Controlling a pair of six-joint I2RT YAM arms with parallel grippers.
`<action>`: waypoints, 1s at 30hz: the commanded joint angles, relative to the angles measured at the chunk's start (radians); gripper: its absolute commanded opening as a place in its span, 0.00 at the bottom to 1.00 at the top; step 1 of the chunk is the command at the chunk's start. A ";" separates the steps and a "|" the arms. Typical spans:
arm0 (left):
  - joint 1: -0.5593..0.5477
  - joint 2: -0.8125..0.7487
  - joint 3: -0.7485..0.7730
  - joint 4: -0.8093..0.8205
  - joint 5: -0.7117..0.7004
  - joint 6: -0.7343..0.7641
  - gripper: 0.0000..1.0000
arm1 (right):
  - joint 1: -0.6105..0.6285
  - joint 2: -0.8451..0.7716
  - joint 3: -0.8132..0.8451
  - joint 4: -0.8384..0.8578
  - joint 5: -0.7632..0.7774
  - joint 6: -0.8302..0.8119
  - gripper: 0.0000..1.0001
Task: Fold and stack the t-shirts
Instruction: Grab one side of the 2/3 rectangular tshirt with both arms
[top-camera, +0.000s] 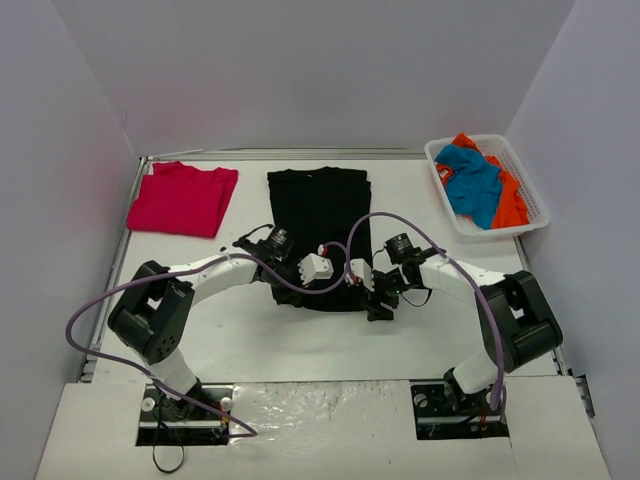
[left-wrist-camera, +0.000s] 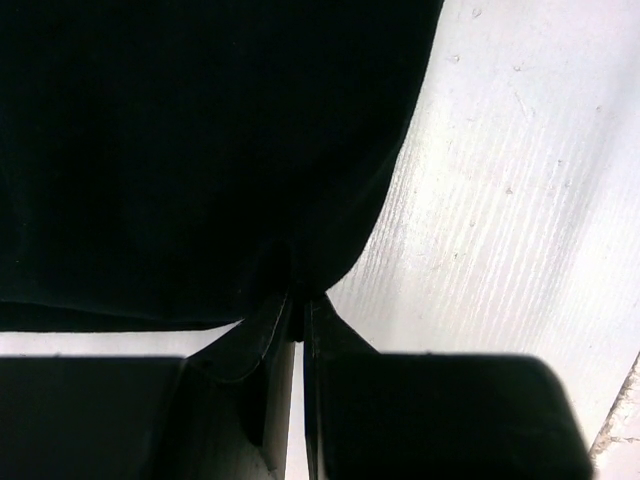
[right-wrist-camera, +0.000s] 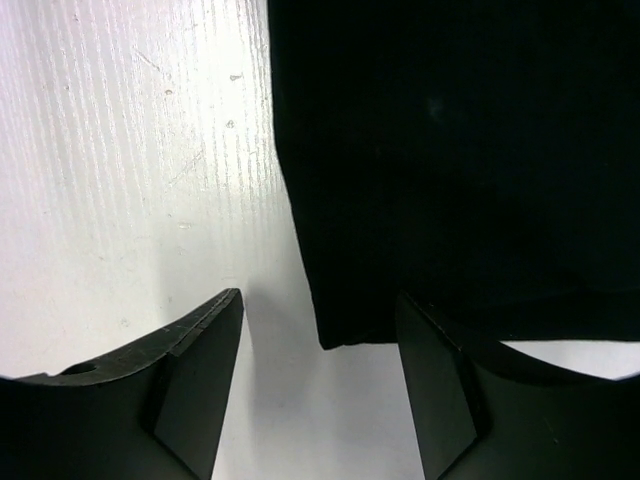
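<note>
The black t-shirt (top-camera: 318, 205) lies in a long folded strip at the table's middle. My left gripper (top-camera: 297, 291) is at its near hem; in the left wrist view it (left-wrist-camera: 298, 308) is shut on a pinched bit of the black cloth (left-wrist-camera: 200, 150), which gathers into the jaws. My right gripper (top-camera: 381, 304) is at the near right corner, open. In the right wrist view its fingers (right-wrist-camera: 319, 297) stand either side of the black shirt's corner (right-wrist-camera: 330, 335) without touching it. A crimson-red t-shirt (top-camera: 182, 198) lies folded at the far left.
A white basket (top-camera: 531, 187) at the far right holds a blue t-shirt (top-camera: 470, 178) and an orange one (top-camera: 511, 203). Purple cables (top-camera: 400, 222) loop over both arms. White walls close in the table's back and sides.
</note>
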 joint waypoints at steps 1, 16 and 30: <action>0.003 -0.006 0.049 -0.017 0.025 0.000 0.02 | 0.019 0.037 0.003 -0.012 0.025 -0.009 0.59; 0.005 -0.003 0.050 -0.025 0.036 0.001 0.02 | 0.047 0.084 -0.010 0.082 0.193 0.075 0.28; 0.006 -0.009 0.059 -0.087 0.040 0.038 0.02 | 0.078 0.121 0.046 -0.044 0.169 0.091 0.00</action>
